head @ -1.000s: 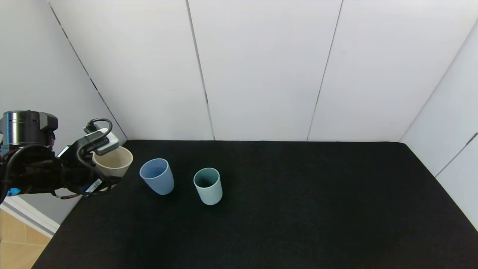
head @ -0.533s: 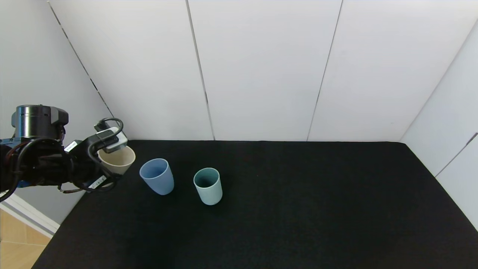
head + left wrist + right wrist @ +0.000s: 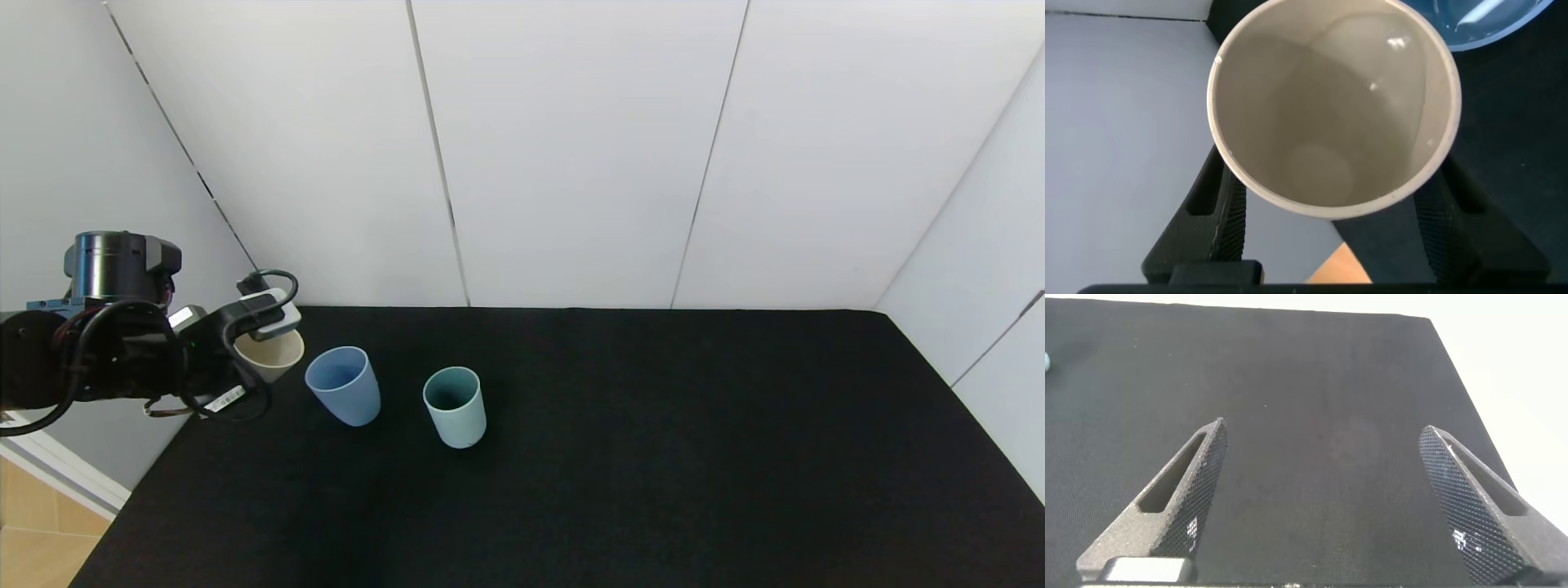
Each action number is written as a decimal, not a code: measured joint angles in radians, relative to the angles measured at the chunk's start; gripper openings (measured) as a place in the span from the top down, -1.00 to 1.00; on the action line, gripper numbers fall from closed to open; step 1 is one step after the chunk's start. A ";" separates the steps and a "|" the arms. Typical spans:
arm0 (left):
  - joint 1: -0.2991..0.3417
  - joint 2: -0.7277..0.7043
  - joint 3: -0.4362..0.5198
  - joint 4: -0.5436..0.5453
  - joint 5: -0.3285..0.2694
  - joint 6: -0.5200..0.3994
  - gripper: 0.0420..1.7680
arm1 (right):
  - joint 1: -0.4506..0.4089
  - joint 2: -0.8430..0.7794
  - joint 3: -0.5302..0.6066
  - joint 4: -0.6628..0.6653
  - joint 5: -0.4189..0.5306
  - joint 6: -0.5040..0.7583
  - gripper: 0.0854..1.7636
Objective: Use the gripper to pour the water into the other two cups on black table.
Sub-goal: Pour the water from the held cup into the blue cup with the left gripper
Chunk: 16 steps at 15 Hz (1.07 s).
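My left gripper [image 3: 257, 367] is shut on the cream cup [image 3: 273, 358], held lifted over the black table's [image 3: 620, 457] far left edge, just left of the light blue cup [image 3: 344, 385]. In the left wrist view the cream cup [image 3: 1335, 106] sits between both fingers [image 3: 1221, 216], and clear water [image 3: 1388, 73] pools against its tilted wall; the blue cup's rim [image 3: 1478, 20] shows beyond it. The teal-green cup [image 3: 455, 406] stands upright right of the blue one. My right gripper [image 3: 1331, 490] is open and empty over bare table; it is out of the head view.
White panel walls close in the table at the back and both sides. The table's left edge drops to a wooden floor [image 3: 33, 523] below my left arm. Bare black cloth stretches right of the cups.
My left gripper has carried the cream cup slightly to the right, closer to the light blue cup. The two standing cups have not moved.
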 joint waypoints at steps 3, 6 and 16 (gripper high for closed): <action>-0.026 0.013 -0.007 0.000 0.043 0.024 -0.33 | 0.000 0.000 0.000 0.000 0.000 0.000 -0.94; -0.046 0.023 -0.021 0.000 0.086 0.071 -0.33 | 0.000 0.000 0.000 0.000 0.000 0.000 -0.94; -0.095 0.040 -0.047 -0.001 0.172 0.156 -0.33 | 0.000 0.000 0.000 0.000 0.000 0.000 -0.94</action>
